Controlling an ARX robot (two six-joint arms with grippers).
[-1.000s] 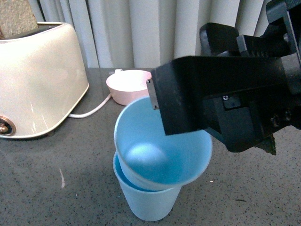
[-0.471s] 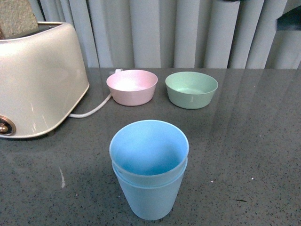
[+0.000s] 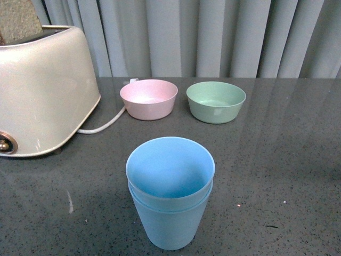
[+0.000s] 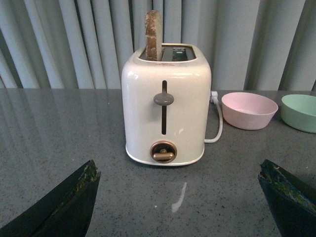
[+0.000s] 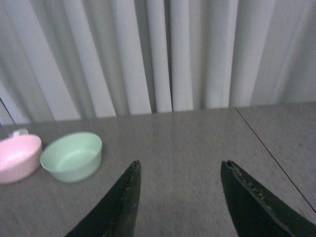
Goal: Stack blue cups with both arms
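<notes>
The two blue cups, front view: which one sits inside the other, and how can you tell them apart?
The upper blue cup is the nested one: its rim stands slightly above the rim of the lower blue cup, whose base rests on the table.

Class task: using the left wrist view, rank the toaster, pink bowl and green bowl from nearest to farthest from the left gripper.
From the left gripper:
1. Toaster, straight ahead, closest.
2. Pink bowl, behind and beside the toaster.
3. Green bowl, beyond the pink bowl at the frame edge.
</notes>
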